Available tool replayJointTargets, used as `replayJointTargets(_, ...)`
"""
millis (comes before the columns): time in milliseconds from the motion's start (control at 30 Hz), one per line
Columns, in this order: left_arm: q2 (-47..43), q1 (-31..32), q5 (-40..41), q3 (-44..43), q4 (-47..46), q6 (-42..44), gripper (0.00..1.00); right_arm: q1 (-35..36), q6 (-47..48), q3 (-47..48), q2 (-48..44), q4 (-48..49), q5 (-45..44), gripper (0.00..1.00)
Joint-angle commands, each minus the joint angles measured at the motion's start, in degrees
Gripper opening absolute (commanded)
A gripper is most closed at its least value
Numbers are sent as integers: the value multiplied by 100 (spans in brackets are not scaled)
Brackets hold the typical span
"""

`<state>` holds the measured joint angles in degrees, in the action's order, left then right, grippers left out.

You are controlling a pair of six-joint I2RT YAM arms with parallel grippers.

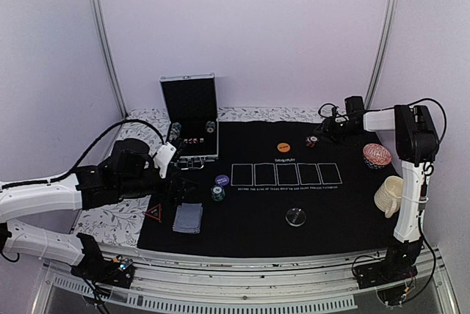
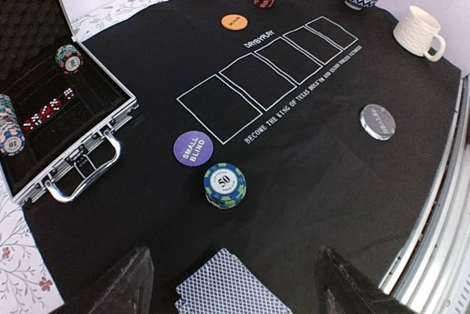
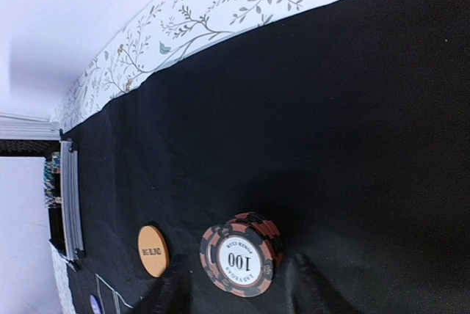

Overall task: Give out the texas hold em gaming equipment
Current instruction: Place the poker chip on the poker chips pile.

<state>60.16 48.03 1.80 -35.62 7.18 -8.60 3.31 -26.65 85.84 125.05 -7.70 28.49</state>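
The deck of grey-blue backed cards [image 1: 187,218] [image 2: 231,288] lies at the mat's near left. My left gripper [image 1: 183,191] [image 2: 233,255] hangs open over its far end, holding nothing. Just beyond lie a green-blue chip stack [image 2: 225,185] [image 1: 217,194] and a purple small-blind disc [image 2: 193,148]. A red triangle marker [image 1: 153,213] sits left of the cards. At the far side, my right gripper [image 1: 323,129] [image 3: 239,263] stands open, above and to the right of the red-black chip stack [image 3: 241,255] [image 1: 311,141], not yet around it. An orange disc [image 3: 153,250] [image 1: 284,148] lies nearby. The clear disc [image 1: 296,216] [image 2: 377,121] rests near the front.
An open metal case [image 1: 190,117] [image 2: 51,108] with more chips and dice stands at the far left. A patterned bowl [image 1: 377,155] and a cream mug [image 1: 389,195] sit at the mat's right edge. The black mat [image 1: 323,211] has five white rectangles across its middle.
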Motion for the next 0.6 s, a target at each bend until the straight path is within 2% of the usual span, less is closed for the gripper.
replayJointTargets(0,48,-102,-77,26,-61,43,77,62,310,175,-25,-357,-572,62)
replayJointTargets(33,49,-101,-80,28,-66,43,78,105,408,209,-66,-426,-736,75)
replayJointTargets(67,51,-102,-86,28,-74,49,78,156,486,258,-95,-502,-895,93)
replayJointTargets(100,56,-108,-94,28,-76,51,78,220,622,306,-122,-576,-1079,100)
replayJointTargets(300,114,-124,-134,26,-95,60,78,556,1122,706,-88,-982,-1956,99)
replayJointTargets(567,134,-130,-191,48,-126,78,78,966,1710,1547,501,-1798,-3226,99)
